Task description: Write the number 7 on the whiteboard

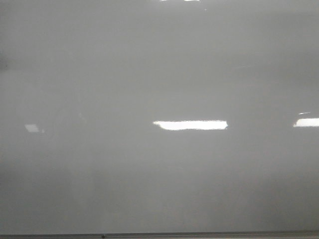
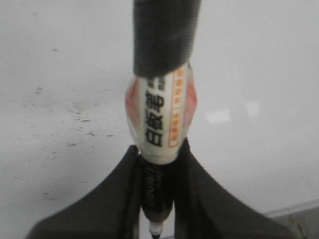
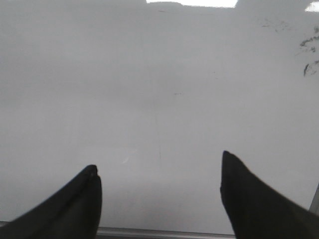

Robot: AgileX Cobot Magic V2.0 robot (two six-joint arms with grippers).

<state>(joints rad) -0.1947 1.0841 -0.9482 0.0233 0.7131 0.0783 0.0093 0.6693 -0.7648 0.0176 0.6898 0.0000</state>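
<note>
The whiteboard (image 1: 149, 74) fills the front view, pale grey and glossy with bright light glares; no drawn number 7 shows on it in any view. Neither arm shows in the front view. In the left wrist view my left gripper (image 2: 158, 152) is shut on a whiteboard marker (image 2: 159, 114) with a white labelled body and a black end wrapped in dark tape; it stands over the whiteboard (image 2: 259, 59). In the right wrist view my right gripper (image 3: 159, 167) is open and empty above the whiteboard (image 3: 159, 89).
The board's grey metal edge strip runs along the near side (image 1: 199, 234) and shows under the right gripper (image 3: 164, 232). Faint dark smudges mark the board in the left wrist view (image 2: 75, 112) and in the right wrist view (image 3: 309, 50).
</note>
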